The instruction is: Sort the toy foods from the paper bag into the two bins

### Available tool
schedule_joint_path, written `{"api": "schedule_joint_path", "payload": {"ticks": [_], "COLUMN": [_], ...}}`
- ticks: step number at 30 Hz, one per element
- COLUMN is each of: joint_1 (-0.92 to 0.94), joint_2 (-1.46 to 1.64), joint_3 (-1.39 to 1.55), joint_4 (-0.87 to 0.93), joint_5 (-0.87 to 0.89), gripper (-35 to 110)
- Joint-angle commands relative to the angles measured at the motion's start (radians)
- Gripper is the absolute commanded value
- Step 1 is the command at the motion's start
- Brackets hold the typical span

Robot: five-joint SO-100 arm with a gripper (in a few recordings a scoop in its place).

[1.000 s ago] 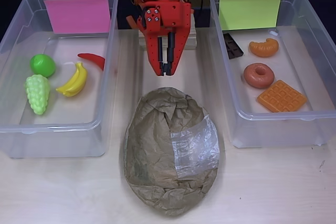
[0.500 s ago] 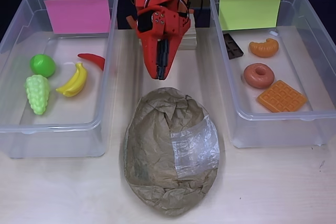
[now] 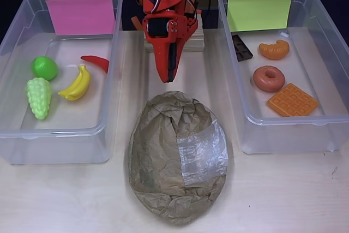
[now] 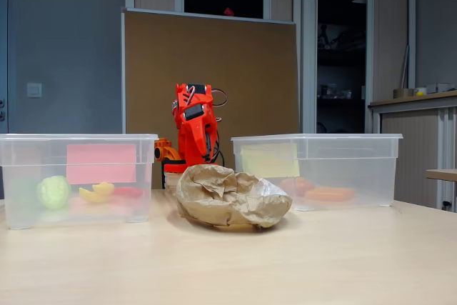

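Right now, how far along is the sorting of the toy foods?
It looks done: ball, grapes, banana and chili lie in the pink-labelled bin; chocolate, croissant, donut and waffle lie in the green-labelled bin. The gripper holds nothing, fingers shut, above the table behind the paper bag. Whether anything remains inside the bag can't be told.

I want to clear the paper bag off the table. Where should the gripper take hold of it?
Probably the raised crumpled fold on the paper bag, left of the clear window patch in the overhead view. Come down from above with the gripper astride a ridge: the bag is puffed up in a crumpled mound, and the patch looks slick.
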State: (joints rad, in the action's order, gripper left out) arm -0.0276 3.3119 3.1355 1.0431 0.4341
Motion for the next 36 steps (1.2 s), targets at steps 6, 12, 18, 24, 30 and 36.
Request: {"api": "schedule_joint_path", "payload": {"ticks": [6, 12, 18, 24, 30, 36], "joint_1": [-0.003, -0.018, -0.018, -0.018, -0.018, -0.018], "joint_2": [0.011, 0.011, 0.011, 0.012, 0.012, 0.012], "joint_3": [0.006, 0.006, 0.006, 0.006, 0.006, 0.006], "joint_4": [0.172, 0.169, 0.169, 0.169, 0.169, 0.169], "joint_5": [-0.13, -0.298, -0.304, -0.304, -0.304, -0.304], "gripper": [0, 0, 0, 0, 0, 0]}}
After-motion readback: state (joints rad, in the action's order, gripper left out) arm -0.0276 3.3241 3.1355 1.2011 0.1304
